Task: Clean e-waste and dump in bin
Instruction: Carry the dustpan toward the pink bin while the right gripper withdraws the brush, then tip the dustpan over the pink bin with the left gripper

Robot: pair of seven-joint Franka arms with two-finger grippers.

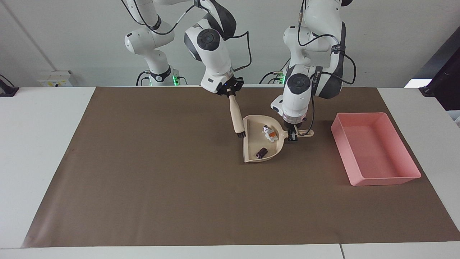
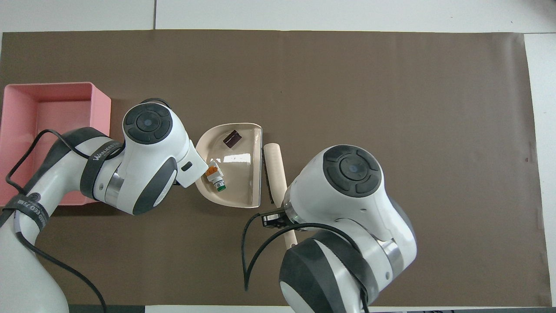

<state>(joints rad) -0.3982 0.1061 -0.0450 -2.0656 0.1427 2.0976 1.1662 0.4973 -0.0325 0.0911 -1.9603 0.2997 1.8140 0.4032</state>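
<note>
Both e-waste pieces in dustpan (image 1: 253, 153); left gripper (image 1: 291, 136) clenched on handle, right gripper (image 1: 230, 92) clenched on brush (image 1: 237, 120). Next: lift level, tip into bin (image 1: 395, 178).

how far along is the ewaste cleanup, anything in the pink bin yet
Sweeping looks done: both pieces of e-waste, the white cylinder and the dark cylinder, lie in the dustpan. In hand: the left gripper grips the dustpan's handle, and the right gripper holds the brush beside the pan's open edge. Left: the pink bin has no e-waste in it, so dumping remains.
</note>
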